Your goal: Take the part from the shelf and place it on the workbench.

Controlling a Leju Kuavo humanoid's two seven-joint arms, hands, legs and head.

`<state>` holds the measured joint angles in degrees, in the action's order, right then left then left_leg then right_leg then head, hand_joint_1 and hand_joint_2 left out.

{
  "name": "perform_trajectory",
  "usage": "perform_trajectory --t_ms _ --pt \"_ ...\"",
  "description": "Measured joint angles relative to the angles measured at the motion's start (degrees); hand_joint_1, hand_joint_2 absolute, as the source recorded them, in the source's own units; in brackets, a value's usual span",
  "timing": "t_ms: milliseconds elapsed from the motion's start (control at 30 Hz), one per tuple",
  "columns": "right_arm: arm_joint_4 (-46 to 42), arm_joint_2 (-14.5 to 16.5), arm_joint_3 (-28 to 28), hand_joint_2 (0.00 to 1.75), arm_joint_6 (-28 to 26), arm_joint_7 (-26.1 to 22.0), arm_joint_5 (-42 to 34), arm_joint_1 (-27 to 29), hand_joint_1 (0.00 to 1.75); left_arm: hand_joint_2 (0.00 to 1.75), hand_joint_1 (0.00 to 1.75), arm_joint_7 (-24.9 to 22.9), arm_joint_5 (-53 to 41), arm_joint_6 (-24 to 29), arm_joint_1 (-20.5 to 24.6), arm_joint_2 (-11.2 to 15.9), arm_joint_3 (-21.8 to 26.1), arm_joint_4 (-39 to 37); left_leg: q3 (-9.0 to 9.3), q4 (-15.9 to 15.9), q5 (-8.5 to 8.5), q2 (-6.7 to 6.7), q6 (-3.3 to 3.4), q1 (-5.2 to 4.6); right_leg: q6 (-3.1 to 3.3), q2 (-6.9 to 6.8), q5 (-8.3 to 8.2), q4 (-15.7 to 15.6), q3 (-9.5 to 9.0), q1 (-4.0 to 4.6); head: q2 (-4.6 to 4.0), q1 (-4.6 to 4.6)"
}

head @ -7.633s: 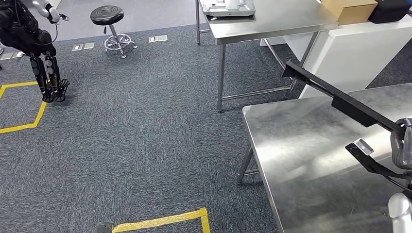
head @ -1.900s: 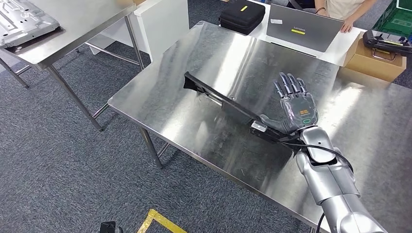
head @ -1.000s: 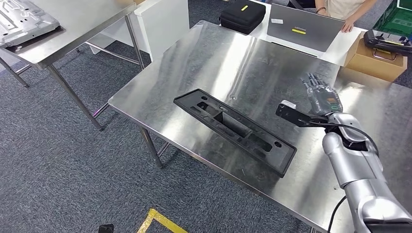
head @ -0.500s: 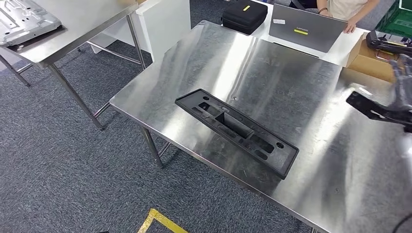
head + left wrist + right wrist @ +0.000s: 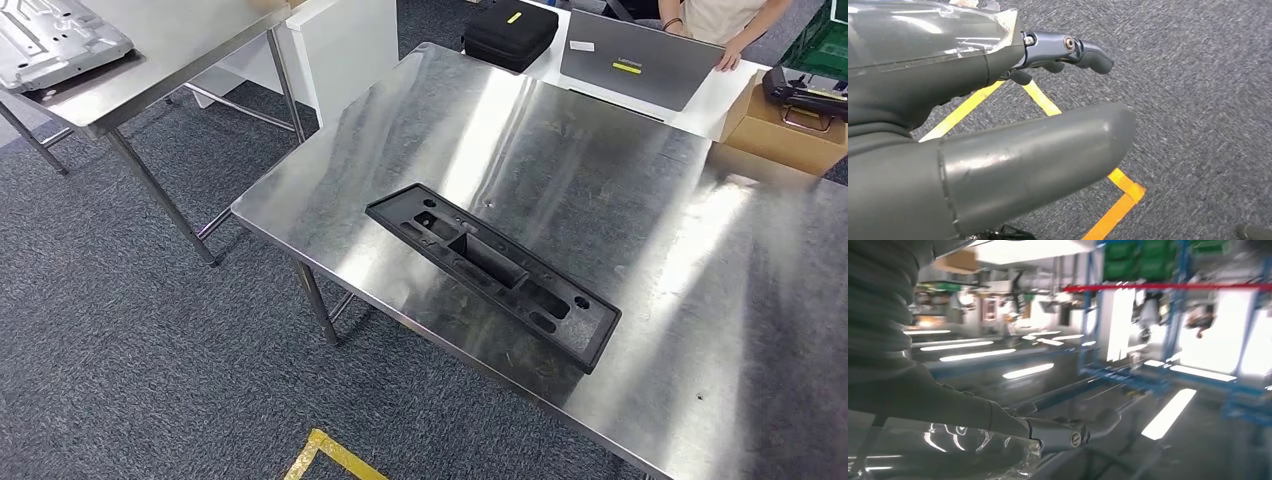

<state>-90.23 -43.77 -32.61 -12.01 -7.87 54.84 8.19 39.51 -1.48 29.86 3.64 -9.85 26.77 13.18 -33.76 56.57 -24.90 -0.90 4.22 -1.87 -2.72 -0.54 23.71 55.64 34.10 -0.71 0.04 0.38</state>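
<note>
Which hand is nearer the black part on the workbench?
Right, probably. The right hand points up towards the room and its ceiling lights; the left hand hangs over carpet beside yellow tape.

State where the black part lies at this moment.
In the head view, the black part lies flat on the steel workbench, slanted near the bench's front-left edge, with no hand on it.

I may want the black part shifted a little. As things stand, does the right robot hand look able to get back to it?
Probably yes. The black part lies flat and alone on the steel workbench, with nothing over it or beside it. The right robot hand holds nothing, though its wrist view is blurred, so its exact position is unclear.
</note>
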Motion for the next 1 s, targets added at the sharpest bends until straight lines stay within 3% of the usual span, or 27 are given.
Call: perform_trajectory --t_ms 167,333,433,500,733,833,900,1000 --pt "-9.1 6.9 -14.4 1.75 2.2 -8.4 -0.2 4.8 0.00 0.00 0.00 -0.6 0.4 1.7 0.1 -0.4 1.1 -0.4 0.11 0.0 -0.05 0.12 -0.05 -0.01 0.01 0.19 0.01 0.0 0.03 0.00 0.00 0.01" --pt "-10.9 9.1 -17.6 1.75 3.3 -11.6 0.0 4.9 0.00 0.00 0.00 -0.8 0.4 1.9 0.1 -0.4 1.3 -0.5 0.12 0.0 -0.07 0.14 -0.07 -0.01 0.01 0.22 0.01 0.0 0.03 0.00 0.00 0.02" --pt "-19.7 20.8 -35.5 1.75 9.7 -24.9 0.2 2.0 0.00 0.00 0.00 -1.3 -0.2 2.7 0.1 -0.4 1.8 -0.6 0.15 0.0 -0.12 0.43 -0.14 -0.01 0.03 0.44 0.02 0.0 0.03 0.00 0.00 0.01" --pt "-24.3 26.7 -45.0 1.75 12.0 -29.1 -0.1 0.2 0.00 0.00 0.00 -1.5 -0.3 2.9 0.2 -0.4 2.0 -0.7 0.18 0.0 -0.14 0.66 -0.17 -0.01 0.04 0.63 0.01 0.0 0.02 -0.01 0.00 0.00" --pt "-27.7 32.5 -52.7 1.75 11.3 -31.4 0.6 -3.6 0.00 0.00 0.00 -0.7 0.1 3.1 0.5 -0.3 2.3 -0.7 0.48 0.0 -0.25 0.98 -0.09 -0.02 0.06 0.94 0.05 0.0 0.18 -0.01 0.00 0.03" --pt "-26.2 34.8 -53.2 1.75 5.1 -31.7 0.5 -4.7 0.00 0.00 0.00 -0.2 0.9 3.4 0.5 -0.3 3.0 -0.7 0.55 0.0 -0.34 1.07 -0.09 -0.02 0.07 1.07 0.04 0.0 -0.12 -0.01 0.00 0.01" --pt "-22.2 35.7 -53.2 1.75 -2.7 -31.2 1.0 -5.7 0.00 0.00 0.00 0.0 1.3 3.5 0.6 -0.3 3.6 -0.7 0.63 0.0 -0.32 1.21 -0.09 -0.01 0.08 1.19 0.01 0.0 -0.25 0.00 0.00 -0.01" --pt "-12.4 36.2 -53.2 1.75 -15.3 -26.9 3.6 -6.9 0.00 1.31 0.00 0.0 1.5 3.8 0.6 -0.5 4.3 -0.7 0.73 0.0 -0.35 1.33 -0.06 -0.02 0.07 1.24 0.03 0.0 -0.23 0.00 0.00 0.01"
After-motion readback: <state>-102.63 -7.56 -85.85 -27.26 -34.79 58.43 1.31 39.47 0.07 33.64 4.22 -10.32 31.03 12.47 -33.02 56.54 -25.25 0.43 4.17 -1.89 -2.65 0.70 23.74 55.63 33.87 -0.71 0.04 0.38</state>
